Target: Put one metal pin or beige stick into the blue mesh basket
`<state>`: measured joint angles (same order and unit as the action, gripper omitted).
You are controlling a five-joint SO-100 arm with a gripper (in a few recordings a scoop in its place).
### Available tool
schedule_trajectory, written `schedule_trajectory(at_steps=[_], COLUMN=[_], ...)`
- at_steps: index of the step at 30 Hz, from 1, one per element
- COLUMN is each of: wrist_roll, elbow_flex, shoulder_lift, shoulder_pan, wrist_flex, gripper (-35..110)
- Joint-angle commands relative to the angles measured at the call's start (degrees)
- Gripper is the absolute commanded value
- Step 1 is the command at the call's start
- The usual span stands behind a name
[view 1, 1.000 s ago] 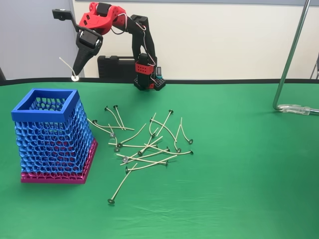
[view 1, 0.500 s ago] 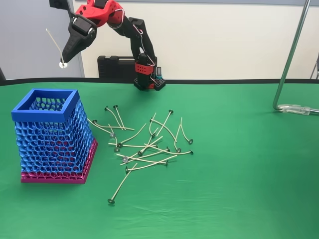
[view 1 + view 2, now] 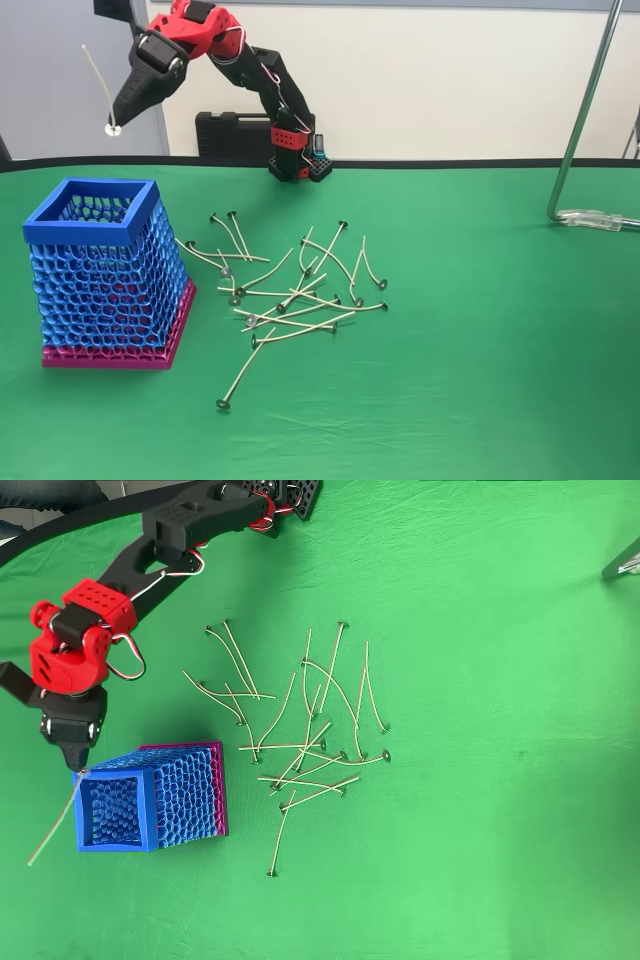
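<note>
Lying loose in a pile on the green cloth [image 3: 480, 330], approx twenty look-alike sticks [image 3: 295, 295] are sitting just right of the blue mesh basket [image 3: 105, 275] in the fixed view. Farther back and higher, the gripper [image 3: 120, 118] is pinching one beige stick [image 3: 98, 75] near its disc head, jaws closed on it; overhead, it's hanging at the basket's left rim corner w/ the stick [image 3: 55, 828] trailing outside.

Red-and-black printed arm [image 3: 262, 75]; red perforated wrist housing; black tapered gripper [image 3: 120, 115]; looping white cables
</note>
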<state>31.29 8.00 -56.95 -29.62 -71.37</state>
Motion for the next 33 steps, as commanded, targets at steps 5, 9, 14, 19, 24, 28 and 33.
schedule_trajectory(at_steps=[5, 9, 14, 19, 24, 28, 33], wrist_roll=[0.44, 0.53, 0.18, -0.26, -0.44, -0.62, -0.88], elbow_flex=[-3.52, -3.16, -1.05, 0.97, 0.18, -0.26, 0.18], shoulder_lift=[2.9, 4.31, 3.87, 3.16, 3.34, 3.08, 2.99], shoulder_pan=[2.72, 3.43, 2.9, 0.88, -0.09, -0.26, -0.53], wrist_flex=[0.79, 0.88, 3.34, 7.03, 7.29, 8.09, 8.7], gripper=[1, 1, 1, 1, 1, 1, 12])
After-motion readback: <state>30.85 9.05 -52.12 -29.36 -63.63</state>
